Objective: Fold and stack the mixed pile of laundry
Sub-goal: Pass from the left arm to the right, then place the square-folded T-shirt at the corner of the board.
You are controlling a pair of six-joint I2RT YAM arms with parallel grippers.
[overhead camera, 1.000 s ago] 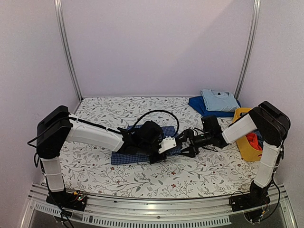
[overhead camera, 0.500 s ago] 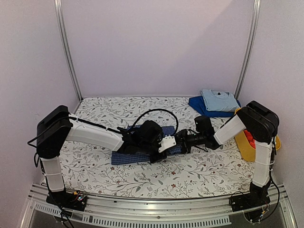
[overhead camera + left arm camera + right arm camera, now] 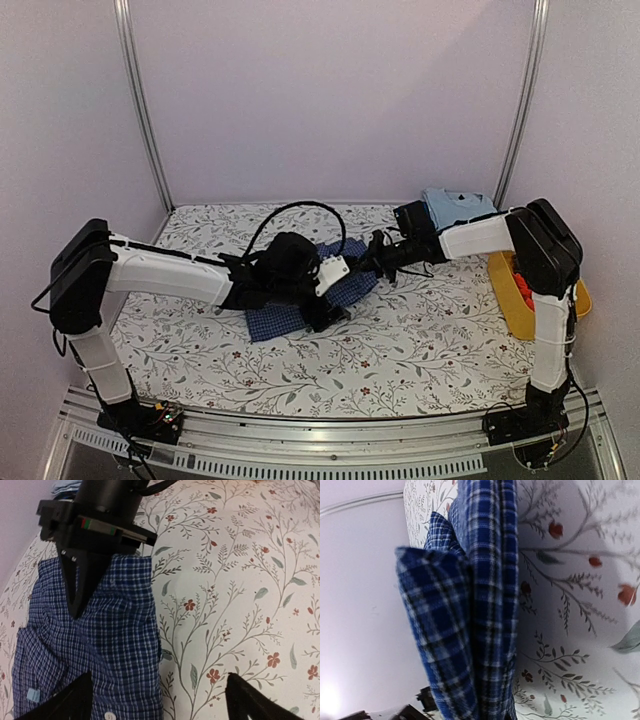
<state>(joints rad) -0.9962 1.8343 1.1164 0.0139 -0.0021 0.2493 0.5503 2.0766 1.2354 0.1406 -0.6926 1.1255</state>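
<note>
You get soft, even light from overhead with only faint shadows; your right wrist view blurs the close shirt (image 3: 470,605) and bows at the edges.

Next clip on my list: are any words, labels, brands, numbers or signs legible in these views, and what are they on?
No readable text in any view.
Pale blue tag on the blue small-check button shirt: too small to read, if printed at all.
Red and green strip on the right gripper: colour marks only, no characters.
Dark neck mark on the folded light blue top: too small to read.
</note>
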